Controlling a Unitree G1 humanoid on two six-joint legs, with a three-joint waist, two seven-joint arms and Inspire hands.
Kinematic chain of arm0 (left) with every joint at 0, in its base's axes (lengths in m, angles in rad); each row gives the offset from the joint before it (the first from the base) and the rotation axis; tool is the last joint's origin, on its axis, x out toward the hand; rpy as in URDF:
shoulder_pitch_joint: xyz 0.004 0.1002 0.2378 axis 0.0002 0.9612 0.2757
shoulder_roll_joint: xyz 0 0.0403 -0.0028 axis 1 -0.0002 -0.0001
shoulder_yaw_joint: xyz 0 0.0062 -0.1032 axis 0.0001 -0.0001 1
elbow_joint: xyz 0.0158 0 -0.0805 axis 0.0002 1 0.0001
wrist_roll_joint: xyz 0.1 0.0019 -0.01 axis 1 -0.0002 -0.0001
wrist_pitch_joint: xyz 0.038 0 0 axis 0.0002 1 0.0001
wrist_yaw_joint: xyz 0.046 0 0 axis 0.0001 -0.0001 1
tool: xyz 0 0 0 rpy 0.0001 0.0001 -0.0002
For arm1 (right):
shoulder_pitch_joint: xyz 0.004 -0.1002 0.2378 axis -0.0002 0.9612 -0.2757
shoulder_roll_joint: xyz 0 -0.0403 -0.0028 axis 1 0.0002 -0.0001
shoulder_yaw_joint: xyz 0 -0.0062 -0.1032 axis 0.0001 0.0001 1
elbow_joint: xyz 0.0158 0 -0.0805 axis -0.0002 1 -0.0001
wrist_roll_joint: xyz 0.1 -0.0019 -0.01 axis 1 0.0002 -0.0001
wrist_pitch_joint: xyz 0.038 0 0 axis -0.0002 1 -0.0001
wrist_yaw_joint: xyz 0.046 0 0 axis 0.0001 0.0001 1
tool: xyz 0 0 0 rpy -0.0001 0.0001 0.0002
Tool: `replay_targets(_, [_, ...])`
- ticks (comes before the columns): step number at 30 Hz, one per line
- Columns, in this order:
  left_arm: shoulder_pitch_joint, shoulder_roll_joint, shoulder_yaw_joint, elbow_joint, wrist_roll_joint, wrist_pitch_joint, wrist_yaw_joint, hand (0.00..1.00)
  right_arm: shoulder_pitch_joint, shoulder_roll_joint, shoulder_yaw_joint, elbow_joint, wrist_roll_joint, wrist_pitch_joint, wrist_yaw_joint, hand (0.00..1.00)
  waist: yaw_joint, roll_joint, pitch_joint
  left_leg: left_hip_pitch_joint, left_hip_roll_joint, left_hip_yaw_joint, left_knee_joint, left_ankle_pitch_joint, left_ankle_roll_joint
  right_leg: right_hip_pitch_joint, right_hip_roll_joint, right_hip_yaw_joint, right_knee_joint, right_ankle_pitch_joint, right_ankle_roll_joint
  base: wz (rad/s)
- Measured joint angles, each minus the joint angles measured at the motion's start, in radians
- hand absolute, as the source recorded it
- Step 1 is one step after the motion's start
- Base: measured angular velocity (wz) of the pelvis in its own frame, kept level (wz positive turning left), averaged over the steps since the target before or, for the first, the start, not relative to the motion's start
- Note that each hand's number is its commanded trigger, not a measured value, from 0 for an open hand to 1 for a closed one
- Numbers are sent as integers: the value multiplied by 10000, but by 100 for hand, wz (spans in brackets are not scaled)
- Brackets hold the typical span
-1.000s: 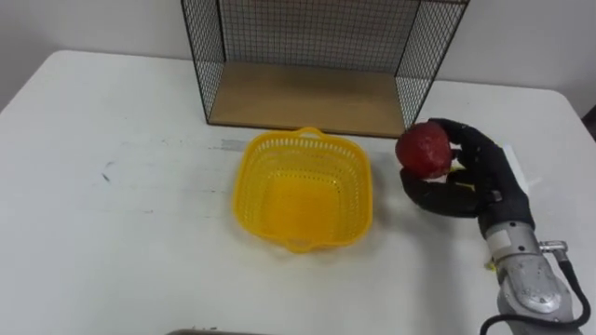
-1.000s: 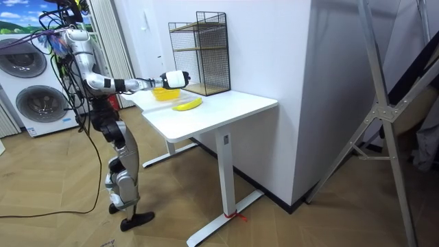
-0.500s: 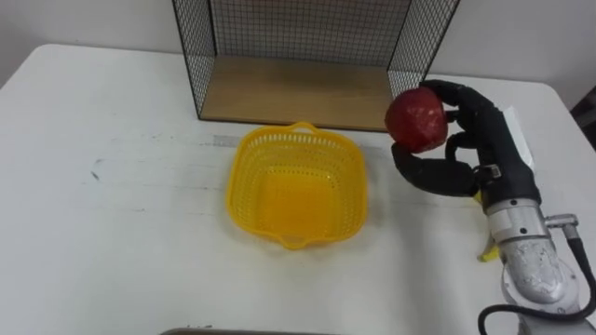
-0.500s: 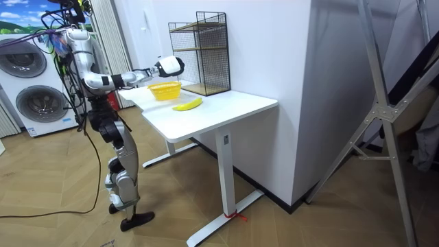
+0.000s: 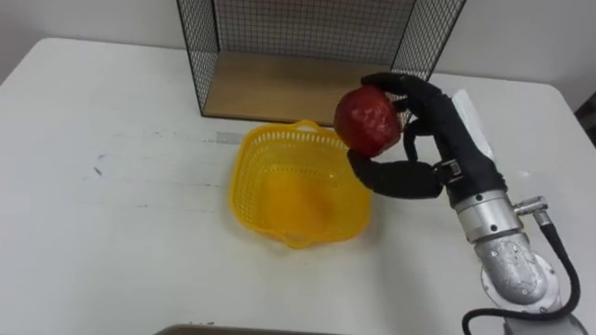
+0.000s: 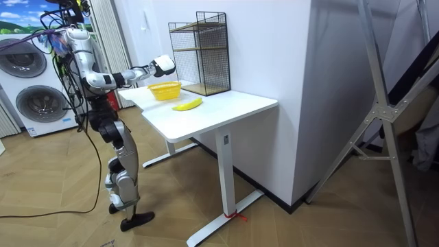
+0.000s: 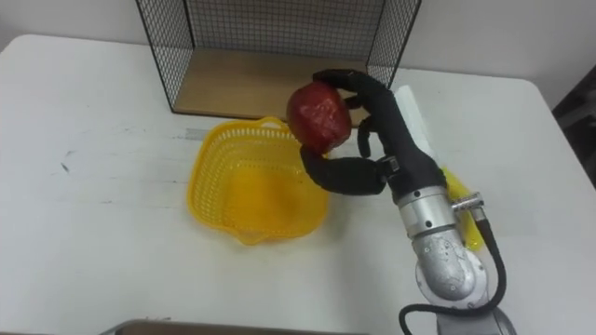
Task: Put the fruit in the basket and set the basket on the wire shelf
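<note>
My right hand (image 5: 430, 130) (image 7: 384, 130) is shut on a dark red fruit (image 5: 368, 121) (image 7: 319, 114) and holds it in the air over the right rim of the yellow basket (image 5: 296, 186) (image 7: 256, 191). The basket stands empty on the white table, just in front of the wire shelf (image 5: 307, 56) (image 7: 270, 51) with its wooden floor. A yellow banana (image 7: 463, 212) lies on the table behind my right forearm, mostly hidden; in the room view the banana (image 6: 186, 104) lies near the basket (image 6: 164, 90).
The white table (image 5: 112, 223) has free room on its left half. I stand at the table's long side, at the room view's left, with washing machines (image 6: 38, 96) behind me and a white wall beside the shelf (image 6: 202, 51).
My right hand has carried the red fruit leftward, from beside the basket to above its right rim. The basket has stayed in place.
</note>
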Motion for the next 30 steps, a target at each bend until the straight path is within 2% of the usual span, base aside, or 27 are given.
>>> replay_targets(7, [-78, 31, -86, 0, -4, -3, 2, 0, 0, 5, 421, 1, -5, 0, 437, 100, 22, -58, 7, 3, -7, -6, 7, 0, 0, 23, -13, -66, 6, 2, -2, 1])
replay_targets(8, [-106, 33, -100, 0, -11, -6, 2, 0, 2, 5, 473, 2, -4, 0, 453, 87, 20, -60, 11, 4, -7, -6, 7, 0, 0, 26, -14, -65, 6, 3, -1, 0])
replay_targets(9, [-135, 50, -186, -1, -16, -7, 2, 0, 19, 6, 510, 3, -4, 0, 471, 28, 19, -56, 14, 7, -7, -6, 7, 0, 0, 29, -14, -64, 6, 3, -1, 0])
replay_targets(10, [-151, 50, -205, -1, -16, -8, 2, 0, 29, 6, 512, 3, -4, 0, 511, 0, 19, -57, 15, 7, -7, -6, 6, 0, 0, 30, -15, -64, 6, 3, -2, 0])
replay_targets(30, [-233, 56, -284, -27, -22, -12, 4, 0, 68, 9, 533, 35, 2, 8, 758, 0, 67, -57, 30, 11, -7, 0, 5, 0, 0, 26, -11, -78, 4, 3, -1, 0])
